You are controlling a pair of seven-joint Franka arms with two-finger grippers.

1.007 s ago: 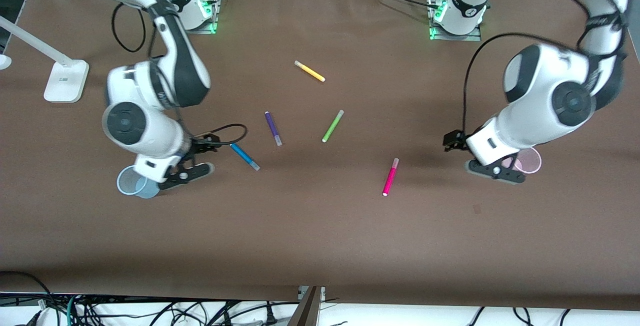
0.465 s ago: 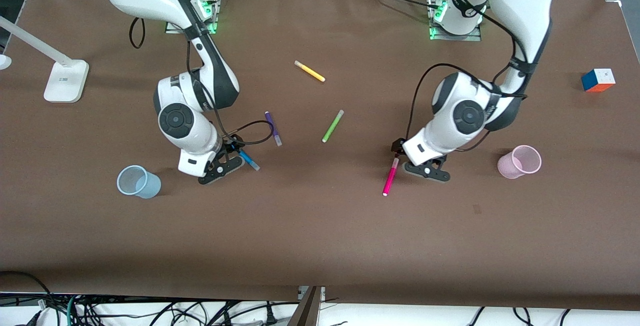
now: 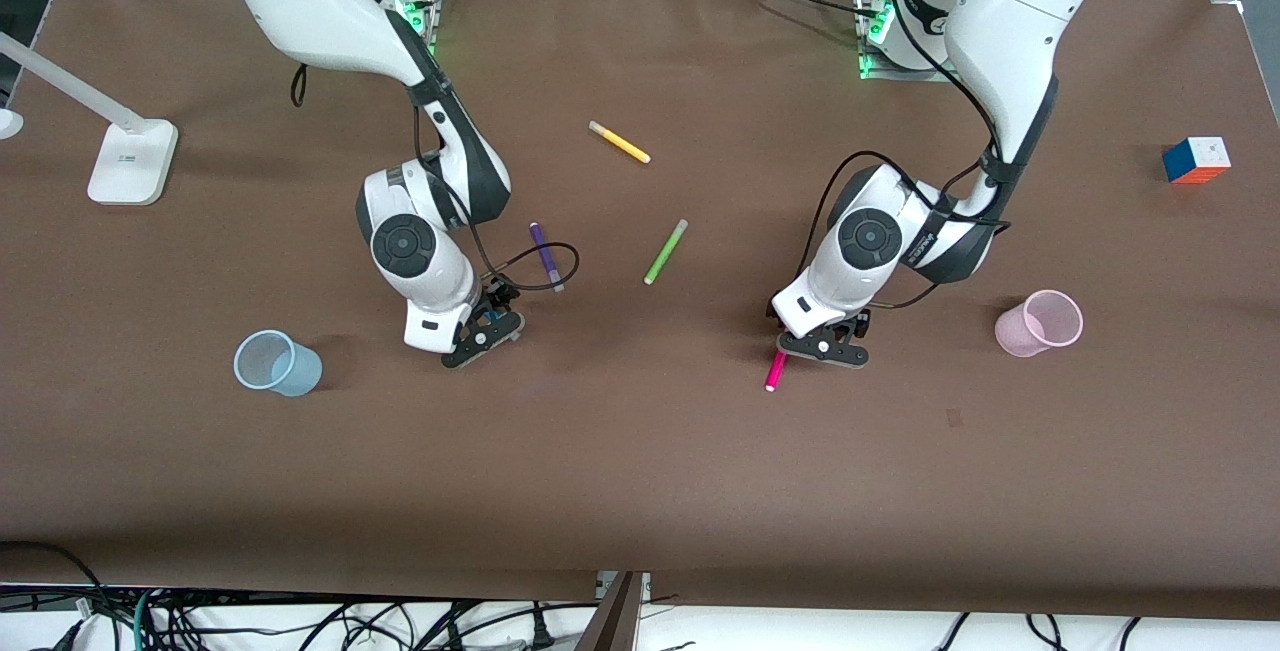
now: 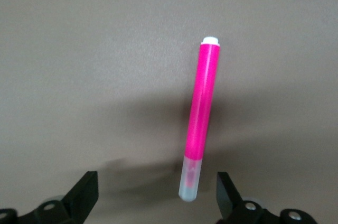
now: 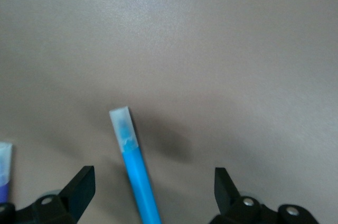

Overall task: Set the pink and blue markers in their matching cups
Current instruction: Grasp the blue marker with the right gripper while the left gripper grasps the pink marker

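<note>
Moved: both arms have swung in from beside the cups and now hang low over the markers.
Left gripper (image 3: 822, 346): fingers spread, straddling the pink marker (image 3: 776, 371), not touching it.
Right gripper (image 3: 484, 334): fingers spread over the blue marker (image 5: 138, 174).
Pink marker: flat on the table (image 3: 640, 471), well apart from the pink cup (image 3: 1040, 323).
Blue marker: lying flat, well apart from the blue cup (image 3: 276, 363).
Handling: probably light, stiff, smooth and prone to rolling; pinch mid-barrel, across the width.
</note>
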